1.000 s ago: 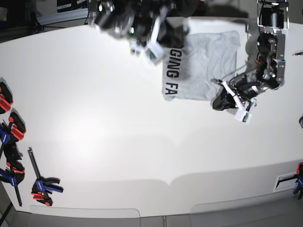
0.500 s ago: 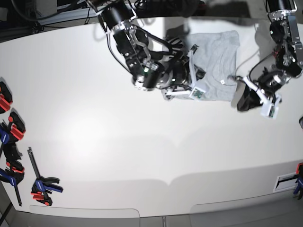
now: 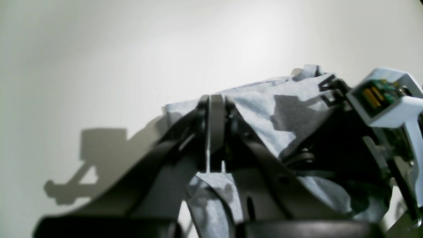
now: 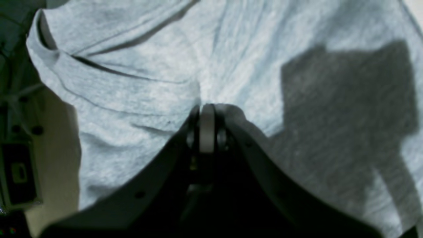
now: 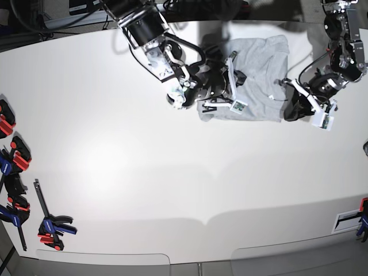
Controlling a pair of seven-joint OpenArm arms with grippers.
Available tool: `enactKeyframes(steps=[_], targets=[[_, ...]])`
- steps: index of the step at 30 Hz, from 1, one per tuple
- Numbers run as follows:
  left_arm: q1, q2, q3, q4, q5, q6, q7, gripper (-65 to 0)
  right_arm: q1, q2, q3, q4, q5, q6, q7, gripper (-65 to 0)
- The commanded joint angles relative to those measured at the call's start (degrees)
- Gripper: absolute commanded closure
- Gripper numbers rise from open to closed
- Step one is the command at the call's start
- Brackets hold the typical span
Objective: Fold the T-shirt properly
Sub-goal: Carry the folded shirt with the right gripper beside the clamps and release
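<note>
The T-shirt (image 5: 253, 80) lies folded at the far edge of the counter (image 5: 172, 184), and our right fingers (image 4: 206, 114) are shut and empty above its fabric. Our left fingers (image 3: 213, 102) are closed above its edge, holding nothing. If both arms pull unevenly, we judge the fold could slide apart or bunch.

Two arms work at a grey T-shirt on the white surface.

The T-shirt (image 5: 259, 69) lies folded near the far edge of the surface (image 5: 172, 190). The right claw (image 5: 221, 92) is over its left part, with the arm lying over the cloth. The left claw (image 5: 290, 106) is at its right edge. Whether the claws are closed, this view does not show. Red and blue clamps (image 5: 17, 190) lie at the surface's left edge.
</note>
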Motion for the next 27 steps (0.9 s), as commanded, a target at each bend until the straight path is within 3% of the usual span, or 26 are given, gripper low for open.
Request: enactKeyframes(steps=[1,3,7,12,16,21,27], targets=[[-0.1,-1.0,-0.5,0.9,-0.9,-0.2,-1.6,0.0,0.2,-0.1,1.2,-0.1,-4.6,-4.1,-1.0,0.0],[0.4,-1.0,-0.5,0.9,-0.9,-0.2,-1.6,0.0,0.2,-0.1,5.2,0.5,-6.7,-8.4,-0.9,0.0],[1.1,-1.0,-0.5,0.9,-0.9,-0.2,-1.5,0.0,0.2,0.0,17.9,2.5,-13.9,-12.7,-1.3,0.0],[1.1,-1.0,-0.5,0.9,-1.1,-0.2,-2.1,0.0,0.2,4.8,36.2,3.7,-13.9,-17.4,-1.7,0.0],[1.1,-1.0,-0.5,0.9,-1.1,-0.2,-2.4,0.0,-0.1,9.2,51.5,3.7,-7.7,-18.1,-3.3,0.0],[1.1,-1.0,-0.5,0.9,-1.1,-0.2,-2.4,0.0,-1.0,12.5,68.7,3.7,0.0,-18.0,-3.8,0.0],[1.1,-1.0,-0.5,0.9,-1.1,-0.2,-2.4,0.0,-5.4,16.2,78.9,3.7,6.8,-17.9,-3.8,0.0]])
